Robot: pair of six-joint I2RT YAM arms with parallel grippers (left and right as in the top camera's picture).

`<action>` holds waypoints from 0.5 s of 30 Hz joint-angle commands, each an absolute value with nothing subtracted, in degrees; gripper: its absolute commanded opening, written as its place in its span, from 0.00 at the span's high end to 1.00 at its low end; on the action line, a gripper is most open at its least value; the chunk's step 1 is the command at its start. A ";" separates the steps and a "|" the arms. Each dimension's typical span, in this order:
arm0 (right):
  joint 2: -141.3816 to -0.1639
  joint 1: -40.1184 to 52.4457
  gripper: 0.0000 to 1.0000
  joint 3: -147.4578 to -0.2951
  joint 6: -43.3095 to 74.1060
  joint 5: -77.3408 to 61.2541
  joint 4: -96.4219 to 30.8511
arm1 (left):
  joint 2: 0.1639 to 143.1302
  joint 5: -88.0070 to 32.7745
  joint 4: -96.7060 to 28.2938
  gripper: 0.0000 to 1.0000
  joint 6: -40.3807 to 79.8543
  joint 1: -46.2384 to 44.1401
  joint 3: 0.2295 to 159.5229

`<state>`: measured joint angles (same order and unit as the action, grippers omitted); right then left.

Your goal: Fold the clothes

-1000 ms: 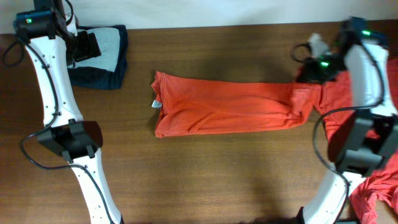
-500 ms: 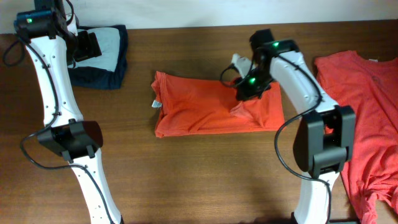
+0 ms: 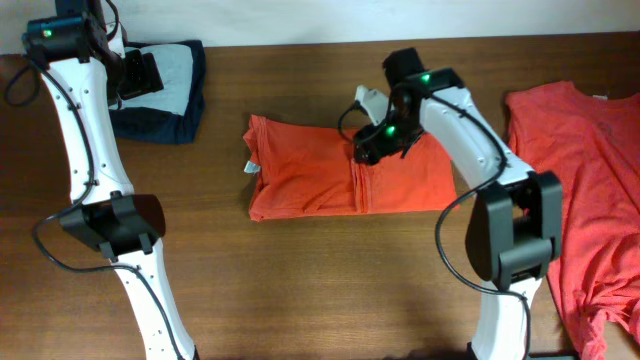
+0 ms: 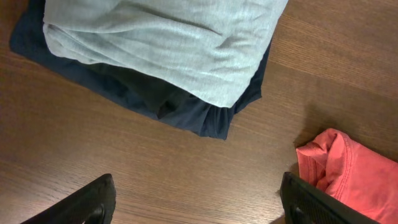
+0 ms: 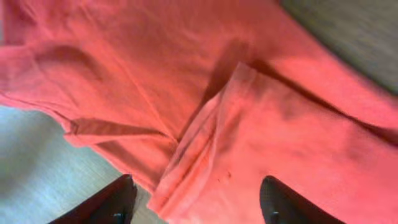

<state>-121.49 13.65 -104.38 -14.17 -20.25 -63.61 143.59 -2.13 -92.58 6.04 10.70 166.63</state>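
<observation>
- Right tool (image 5: 196, 202): stood open, empty, directly above the folded orange shirt (image 3: 300, 175) (long axis left-right) on the counter (image 3: 300, 290); nearer arm.
- Left tool (image 4: 199, 208): stood open, empty, well apart, near the garment pile (image 4: 161, 56).

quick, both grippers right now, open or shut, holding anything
left gripper: open, empty, beside the grey and navy pile
right gripper: open, holding nothing, just above the orange shirt
</observation>
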 commanded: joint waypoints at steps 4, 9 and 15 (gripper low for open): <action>-119.42 10.37 0.59 -102.17 -11.53 -20.91 -69.91 | 143.35 -2.61 -92.66 0.16 6.39 10.87 167.68; -119.63 11.79 0.74 -93.65 -11.51 -24.05 -65.49 | 143.37 -2.61 -92.73 0.15 6.39 10.87 167.68; -119.61 12.16 0.68 -86.11 -11.53 -28.51 -55.57 | 143.37 -2.61 -92.90 0.15 6.39 10.87 167.68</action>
